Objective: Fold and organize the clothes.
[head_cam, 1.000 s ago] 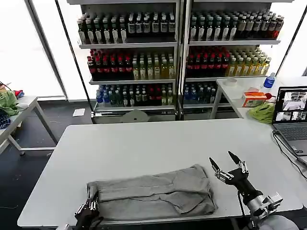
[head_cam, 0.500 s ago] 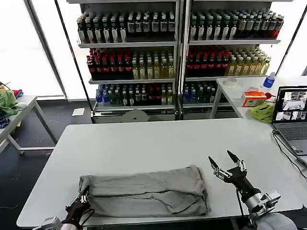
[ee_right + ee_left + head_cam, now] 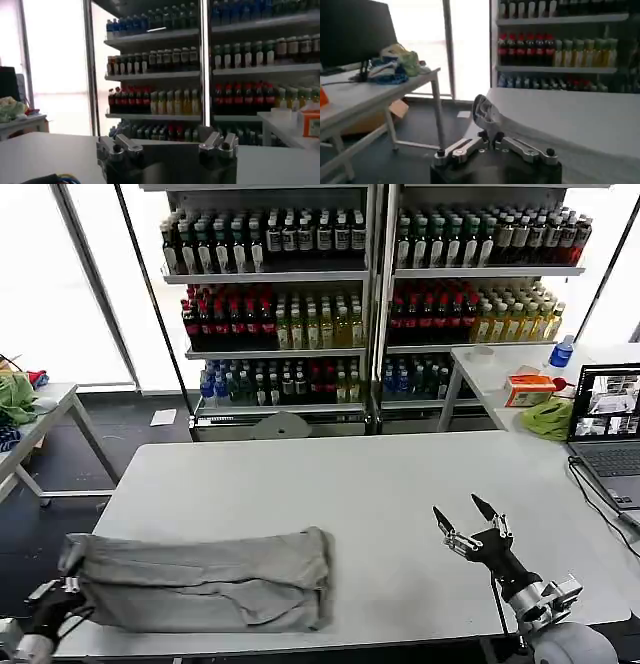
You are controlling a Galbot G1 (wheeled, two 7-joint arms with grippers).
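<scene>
A folded grey shirt (image 3: 200, 589) lies along the lower left of the head view, on the near left part of the tabletop (image 3: 370, 494), with one end reaching out past the table's left edge. That end is pinched by the left gripper (image 3: 55, 596), seen at the bottom left corner of the frame just off the table. In the left wrist view the jaws are pressed together on a bunched fold of cloth (image 3: 485, 112), which rises from between the fingertips. The grip at the very end of the bundle seems chosen so that the whole stack can be dragged as one piece without coming undone. The placement near the left edge is judged as clearing the middle of the tabletop for another garment, or as parking a finished fold to one side.

The right gripper (image 3: 468, 524) hovers above the bare surface in the lower right of the head view, well apart from the shirt, with its jaws spread and nothing between them. It is held clear, probably so that the cloth is not snagged.

Drink shelves (image 3: 370, 284) stand behind the table, and a laptop (image 3: 608, 419) sits at the right edge of the frame
</scene>
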